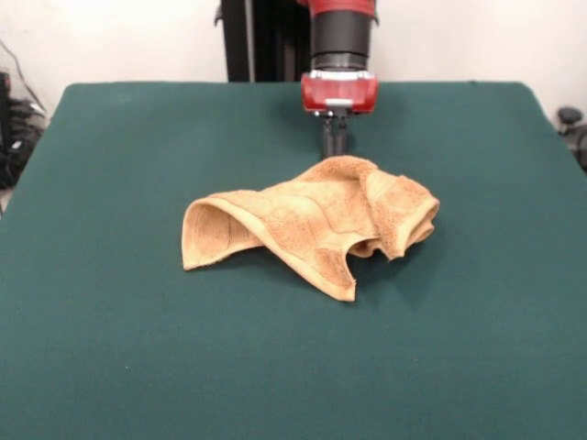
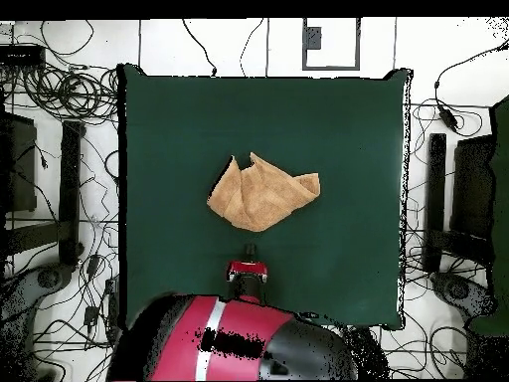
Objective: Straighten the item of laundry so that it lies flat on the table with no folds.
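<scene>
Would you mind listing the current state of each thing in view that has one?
towel: crumpled and folded over itself, one corner curled up, not flat.
claw: lowered just behind the towel's far edge, fingers close together; it grips no cloth.
table: green top, carrying the towel near its middle.

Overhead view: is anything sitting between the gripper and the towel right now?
Nothing. In the overhead view only a short strip of bare green table separates the gripper from the crumpled towel. The front view shows the gripper just behind the towel's raised fold.
</scene>
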Controlling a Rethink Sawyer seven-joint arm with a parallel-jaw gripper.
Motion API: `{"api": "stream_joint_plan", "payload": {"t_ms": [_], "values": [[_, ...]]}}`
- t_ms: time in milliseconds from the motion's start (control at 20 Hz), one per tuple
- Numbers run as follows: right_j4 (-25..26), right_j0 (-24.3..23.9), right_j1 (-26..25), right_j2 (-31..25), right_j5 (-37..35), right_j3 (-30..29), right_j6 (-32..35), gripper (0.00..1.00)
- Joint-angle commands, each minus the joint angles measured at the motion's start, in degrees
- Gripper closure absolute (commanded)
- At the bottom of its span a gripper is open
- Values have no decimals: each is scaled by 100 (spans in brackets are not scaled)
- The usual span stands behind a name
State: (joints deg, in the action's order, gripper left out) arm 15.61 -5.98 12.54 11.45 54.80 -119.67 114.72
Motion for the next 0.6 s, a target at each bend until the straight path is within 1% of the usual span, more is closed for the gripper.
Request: {"api": "stream_joint_plan", "payload": {"t_ms": [50,100,200,300,350,400,450,500,550,600], "values": [[-367,-359,492,-822,-3224,-726,765,100],[-491,-353,524,-870,-3340,-784,816,100],[-934,-349,576,-1067,-3683,-997,1119,100],[-1110,-380,592,-1215,-3741,-1184,1365,100],[-1356,-404,669,-1334,-3958,-1356,1543,100],[-1487,-463,724,-1439,-4142,-1461,1628,100],[-1683,-437,817,-1505,-4351,-1568,1681,100],[-1768,-396,867,-1507,-4391,-1623,1689,100],[-1998,-307,966,-1520,-4559,-1707,1730,100],[-2168,-197,1018,-1502,-4578,-1766,1787,100]]}}
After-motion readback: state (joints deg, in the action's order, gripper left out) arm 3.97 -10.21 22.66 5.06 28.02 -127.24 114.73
